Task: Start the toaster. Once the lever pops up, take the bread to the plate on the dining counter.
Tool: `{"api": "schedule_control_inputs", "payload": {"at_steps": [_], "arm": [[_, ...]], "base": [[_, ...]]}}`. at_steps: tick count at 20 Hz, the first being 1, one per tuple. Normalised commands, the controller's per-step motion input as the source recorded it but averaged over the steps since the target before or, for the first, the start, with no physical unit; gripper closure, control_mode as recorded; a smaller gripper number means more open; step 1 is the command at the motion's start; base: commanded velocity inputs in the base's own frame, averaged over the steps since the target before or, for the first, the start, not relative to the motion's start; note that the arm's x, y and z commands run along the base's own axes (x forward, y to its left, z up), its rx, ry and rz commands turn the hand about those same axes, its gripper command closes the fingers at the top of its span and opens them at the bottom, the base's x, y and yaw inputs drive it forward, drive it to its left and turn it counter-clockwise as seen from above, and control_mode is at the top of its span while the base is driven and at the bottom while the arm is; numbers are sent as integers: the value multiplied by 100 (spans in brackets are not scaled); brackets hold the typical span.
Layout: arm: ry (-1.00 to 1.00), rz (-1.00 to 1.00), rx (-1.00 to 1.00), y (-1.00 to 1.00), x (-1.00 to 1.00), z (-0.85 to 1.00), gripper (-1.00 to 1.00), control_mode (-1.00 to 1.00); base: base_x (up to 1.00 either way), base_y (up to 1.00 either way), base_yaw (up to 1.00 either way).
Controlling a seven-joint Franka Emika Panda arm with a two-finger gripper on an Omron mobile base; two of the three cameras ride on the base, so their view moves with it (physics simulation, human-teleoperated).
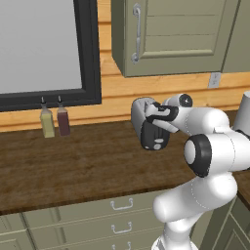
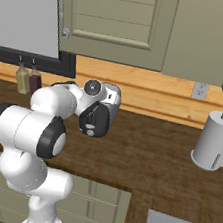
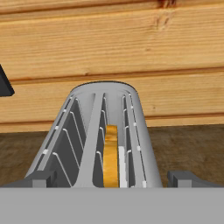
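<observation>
Gripper point(image 3: 112, 179), fingers spread wide, hovers above the toaster point(image 3: 103, 135); bread point(image 3: 110, 159) stands in its slot at 6 o'clock.

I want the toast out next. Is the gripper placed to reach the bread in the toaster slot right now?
Probably yes: the gripper hangs open just above the toaster, fingertips either side, and the bread stands upright in a slot with nothing over it.

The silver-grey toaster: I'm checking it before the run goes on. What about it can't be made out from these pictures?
- The silver-grey toaster: its top slots are hidden by the white arm in both base views.
- The black lever knob: too small to tell its height.
- The tan bread slice: seen edge-on in the slot; its lower part is hidden by the slot walls in the hand view.
- The hand: fingertips are cut off at the bottom edge.
</observation>
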Motion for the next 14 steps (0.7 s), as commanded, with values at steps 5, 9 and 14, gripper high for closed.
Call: {"api": "schedule_control_inputs", "payload": {"at_steps": [5,9,14], "arm": [[0,0,0,0,0,0,-100,-100],[0,0,0,0,0,0,-100,-100],[0,0,0,0,0,0,-100,-100]], "base": [[0,0,0],[0,0,0],[0,0,0]]}}
